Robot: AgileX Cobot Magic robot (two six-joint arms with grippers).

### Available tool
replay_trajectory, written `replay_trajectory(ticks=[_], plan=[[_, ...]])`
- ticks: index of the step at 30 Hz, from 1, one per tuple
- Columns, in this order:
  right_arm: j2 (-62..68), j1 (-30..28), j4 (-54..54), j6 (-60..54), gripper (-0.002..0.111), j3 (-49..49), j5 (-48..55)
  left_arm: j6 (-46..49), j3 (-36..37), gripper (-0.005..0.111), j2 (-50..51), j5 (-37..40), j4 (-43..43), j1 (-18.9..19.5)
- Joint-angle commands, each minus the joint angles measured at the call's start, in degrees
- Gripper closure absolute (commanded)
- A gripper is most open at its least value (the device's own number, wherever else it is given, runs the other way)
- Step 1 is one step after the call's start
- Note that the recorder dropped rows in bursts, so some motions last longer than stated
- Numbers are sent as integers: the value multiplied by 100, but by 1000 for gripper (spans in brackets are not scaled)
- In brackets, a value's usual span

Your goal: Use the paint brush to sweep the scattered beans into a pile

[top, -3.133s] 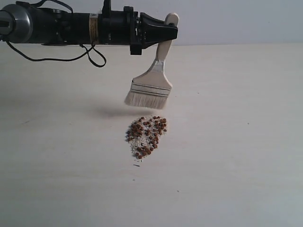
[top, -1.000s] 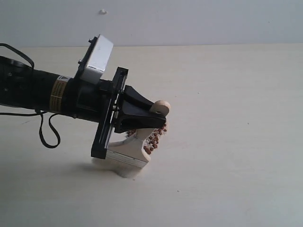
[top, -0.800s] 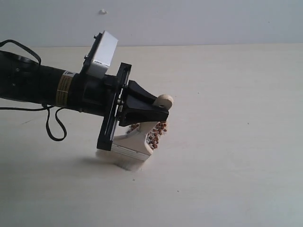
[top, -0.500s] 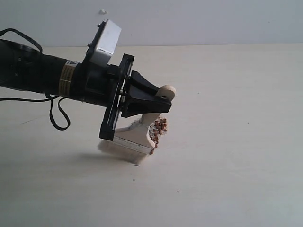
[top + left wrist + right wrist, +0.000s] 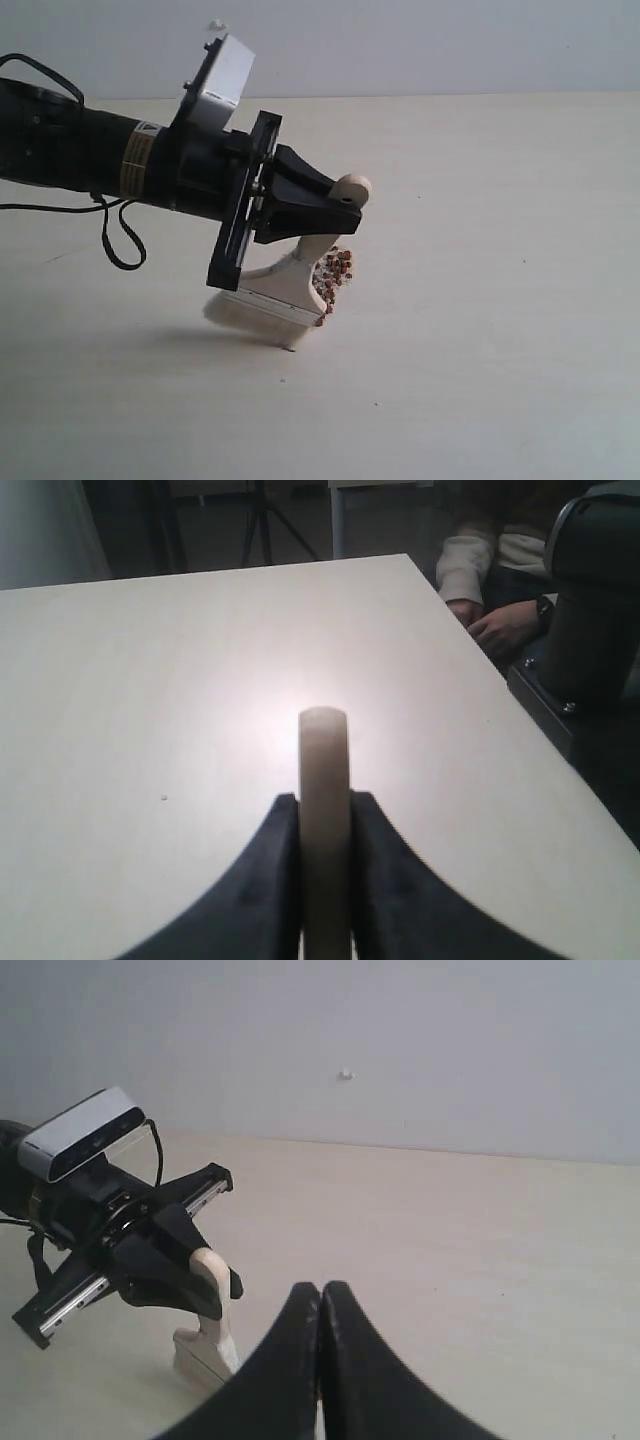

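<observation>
We see the left gripper, black with wedge-shaped fingers, clenched on the pale, smooth wooden handle of the wide flat paint brush. Its silver ferrule and white bristles meet the matte cream table right against the pile of tiny round reddish-brown beans. The brush and arm hide most of that pile. The right gripper, well apart from the pile, has its black jaws pressed together on nothing.

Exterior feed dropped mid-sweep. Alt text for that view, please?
The left arm's black gripper clamps the pale wooden handle of a wide flat paint brush, whose white bristles rest on the pale table. A compact cluster of small reddish-brown beans sits just right of the brush, partly hidden behind it.
</observation>
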Motion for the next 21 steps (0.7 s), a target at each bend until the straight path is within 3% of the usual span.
replay_trajectory(ticks=[1, 10, 14, 21], plan=[[-10, 12, -16, -7, 108, 23, -20, -170, -37, 107, -482, -87, -217, 17], [-10, 12, -16, -7, 108, 23, -20, -872, 76, 107, -1463, -87, -928, 340], [-10, 12, -16, -7, 108, 23, -20, -841, 634, 107, -1885, -87, -1362, 554], [-10, 12, -16, -7, 108, 23, -20, -1064, 1806, 107, -3662, -87, -1825, 859]])
